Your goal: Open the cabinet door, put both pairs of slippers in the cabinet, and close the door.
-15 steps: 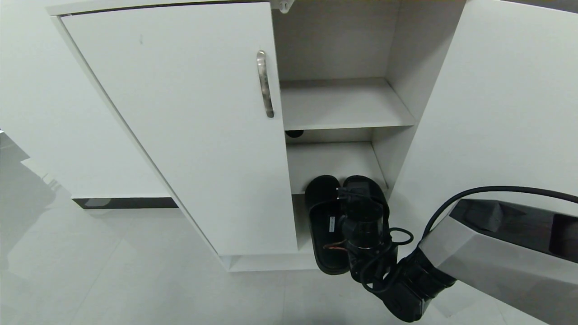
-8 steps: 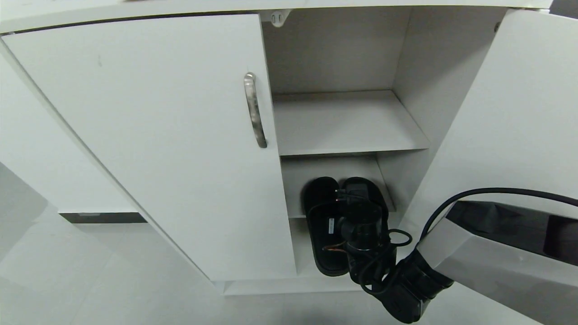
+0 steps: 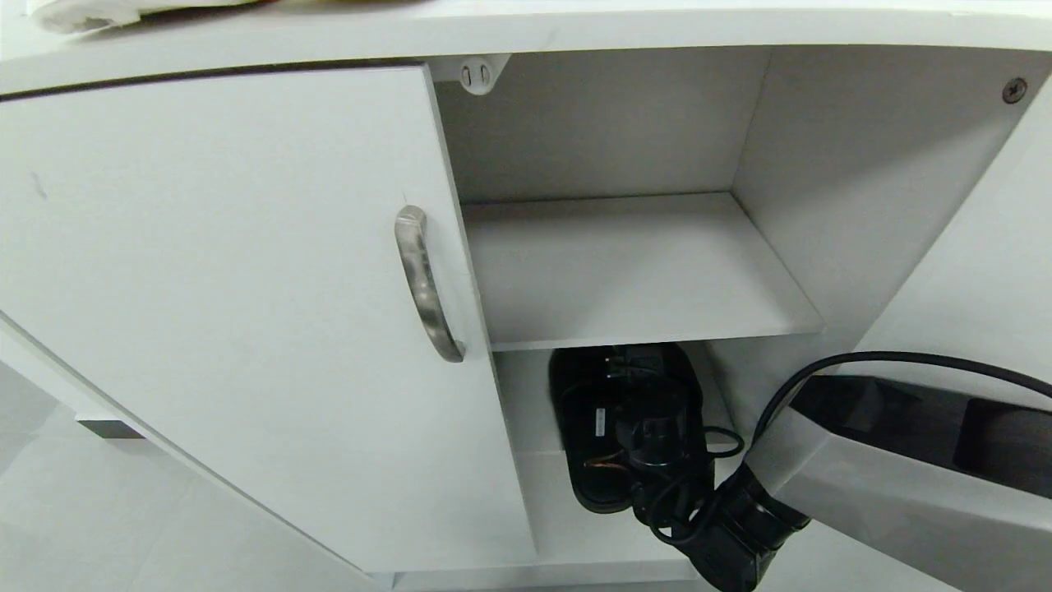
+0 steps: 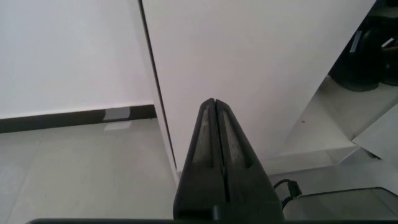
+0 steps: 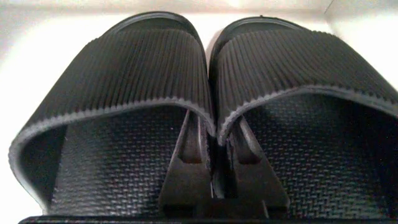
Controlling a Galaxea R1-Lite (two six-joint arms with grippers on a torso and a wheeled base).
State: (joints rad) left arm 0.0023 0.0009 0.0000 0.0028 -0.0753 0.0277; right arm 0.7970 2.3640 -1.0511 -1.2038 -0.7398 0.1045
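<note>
Pale tiled floor (image 3: 82, 510) runs up to a white cabinet (image 3: 863, 164) that stands close in front of me. Its left door (image 3: 222, 288) is closed, with a curved metal handle (image 3: 427, 284) near the inner edge, while its right door (image 3: 994, 263) is swung wide open on my right. Inside the open half, the upper shelf (image 3: 633, 271) is bare. The pair of black slippers (image 3: 608, 436) sits below it, side by side, toes tucked under the shelf and heels toward me; I cannot tell whether the soles rest on the board beneath. My right arm (image 3: 871, 485) reaches in low from the right, a black cable (image 3: 863, 359) looping over it. My right gripper (image 5: 214, 143) is clamped on the slippers: the two fingers (image 5: 186, 162) run under the ribbed straps, one finger inside each shoe, pinching the two inner side walls together between them. My left gripper (image 4: 214, 143) hangs low in front of the closed door, near the floor, holding nothing, its fingers pressed flat against each other. Past it there is a dark baseboard strip (image 4: 68, 118) along the wall, and the slippers (image 4: 367, 56) show off to the side in the open compartment.
</note>
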